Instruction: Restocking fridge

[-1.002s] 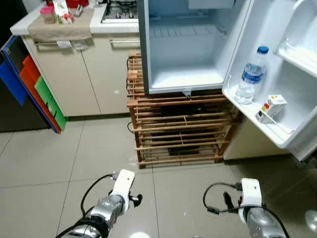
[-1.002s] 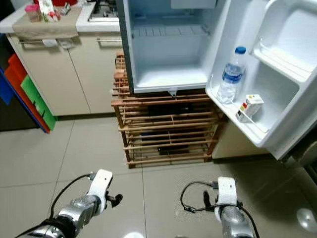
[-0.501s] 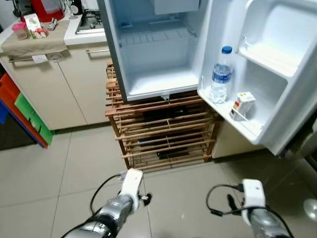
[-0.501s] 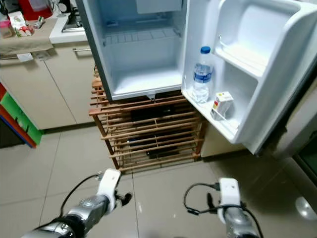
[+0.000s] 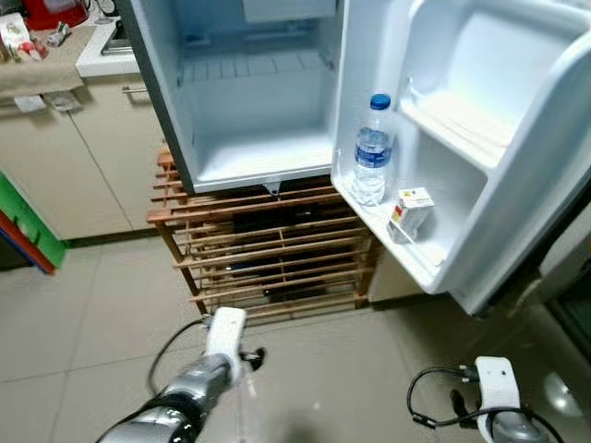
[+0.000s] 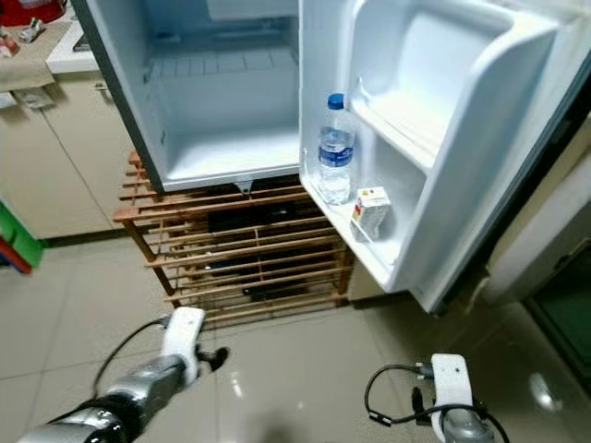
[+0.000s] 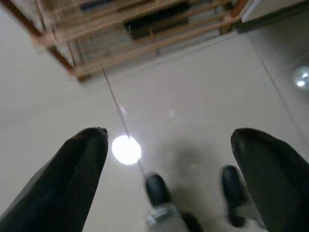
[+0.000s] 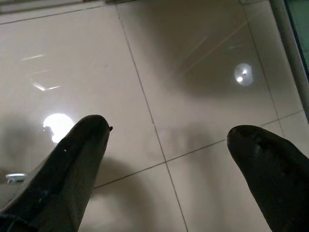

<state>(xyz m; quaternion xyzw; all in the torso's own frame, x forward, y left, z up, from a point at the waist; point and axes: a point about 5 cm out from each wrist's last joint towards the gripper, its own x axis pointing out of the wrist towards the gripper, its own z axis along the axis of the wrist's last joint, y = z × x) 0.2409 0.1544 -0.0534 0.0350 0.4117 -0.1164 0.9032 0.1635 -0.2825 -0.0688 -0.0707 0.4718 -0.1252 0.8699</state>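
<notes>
- On the left, the beige worktop point(image 5: 55, 55) with cream cabinet doors carries some small packets; they are too small to name.
- The left gripper point(image 7: 169, 145) hangs low over the glossy beige tiled floor point(image 5: 92, 323). Its wrist view shows the two black fingers point(image 7: 72, 174) far apart, so the jaws are wide and hold nothing.
- That same wrist view also shows the lower corner of the slatted wooden rack point(image 7: 120, 34) and the robot's two dark feet.
- The small white fridge point(image 5: 249, 101) stands on the wooden rack with its door point(image 5: 480, 157) swung open to the right. Its inner compartment has one wire shelf.
- In the lower door shelf stand two things: one clear plastic water bottle with a blue cap point(image 5: 372, 152), upright, and just beside it one small white carton point(image 5: 409, 210).
- The right gripper point(image 8: 169, 159) is low over the floor; its jaws are wide and hold nothing. Its wrist view shows tile joints and light reflections.
</notes>
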